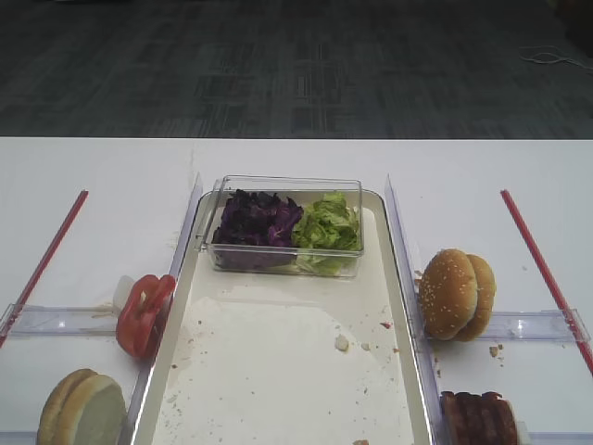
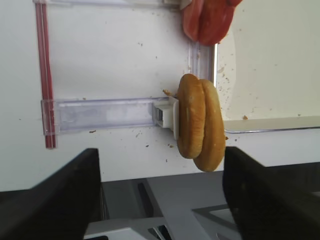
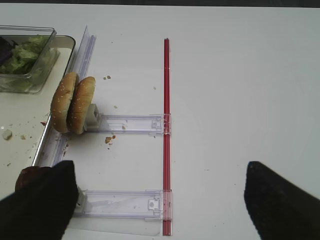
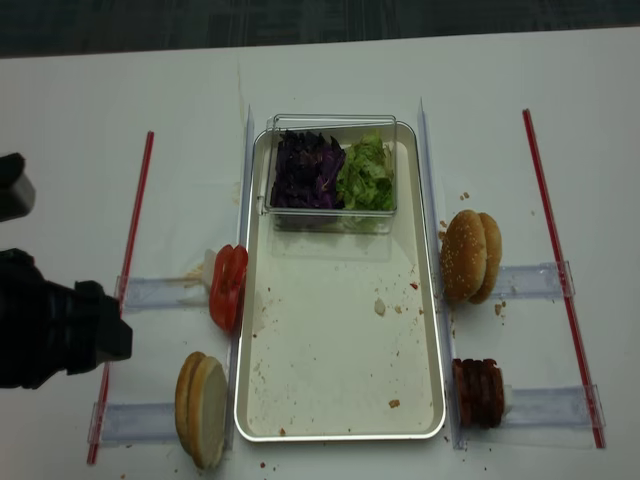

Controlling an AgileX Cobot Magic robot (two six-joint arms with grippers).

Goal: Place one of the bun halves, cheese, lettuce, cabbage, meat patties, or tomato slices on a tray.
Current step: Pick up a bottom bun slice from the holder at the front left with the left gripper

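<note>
The cream tray (image 4: 330, 370) lies mid-table. At its far end a clear box holds purple cabbage (image 4: 306, 170) and green lettuce (image 4: 368, 176). Left of the tray, tomato slices (image 4: 228, 285) and pale flat bun halves (image 4: 203, 408) stand on edge. To its right are the sesame buns (image 4: 468, 256) and meat patties (image 4: 480, 392). No cheese is in view. My left gripper (image 2: 160, 200) is open and empty, short of the bun halves (image 2: 200, 122). My right gripper (image 3: 160, 205) is open over bare table, with the patties (image 3: 30, 177) behind its left finger.
Clear plastic holder rails (image 4: 150, 292) and red strips (image 4: 135, 220) flank the tray on both sides. Crumbs dot the tray floor (image 1: 341, 343). The left arm (image 4: 50, 330) hangs over the table's left side. The table's near edge shows in the left wrist view.
</note>
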